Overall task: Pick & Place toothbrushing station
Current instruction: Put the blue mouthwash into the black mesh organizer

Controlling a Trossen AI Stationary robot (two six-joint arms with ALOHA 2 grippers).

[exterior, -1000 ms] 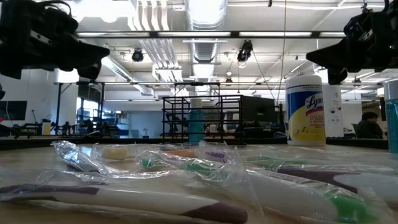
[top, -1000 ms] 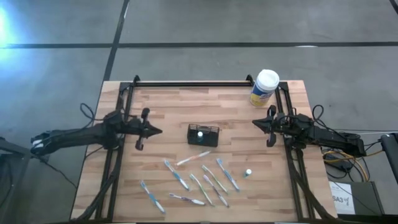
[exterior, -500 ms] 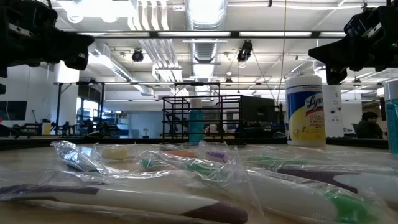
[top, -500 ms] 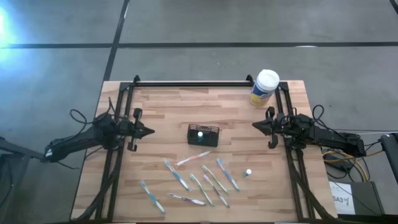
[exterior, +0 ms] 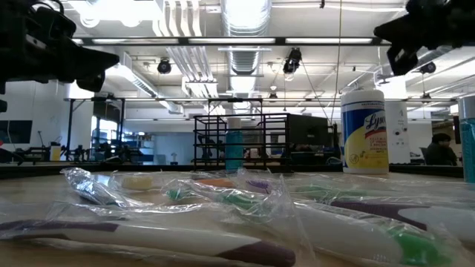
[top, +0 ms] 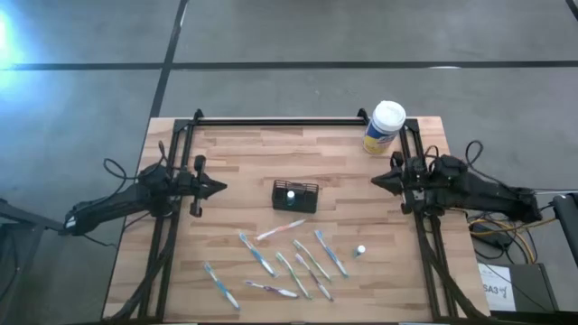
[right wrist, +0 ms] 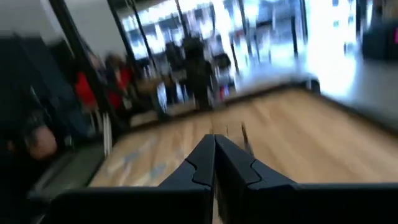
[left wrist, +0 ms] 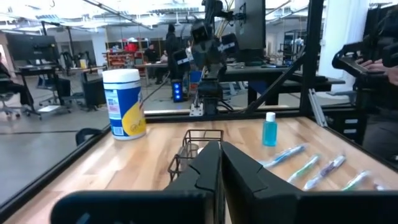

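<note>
Holding a small white-capped item, the mesh holder box (top: pixel 295 196) sits mid-surface (top: pixel 235 153), wrapped toothbrushes (top: pixel 289 262) nearby; left pincer (top: pixel 221 189) and right pincer (top: pixel 376 181) both pressed together, empty

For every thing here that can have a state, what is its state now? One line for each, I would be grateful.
Small black mesh-sided holder box: upright at mid-table, a small bottle inside, not held.
White-lidded, yellow-labelled round canister: upright, lid on, at the far right corner.
Wrapped toothbrushes: lying scattered near the front edge.
Left gripper: jaws shut, empty, left of the box.
Right gripper: jaws shut, empty, right of it.
</note>
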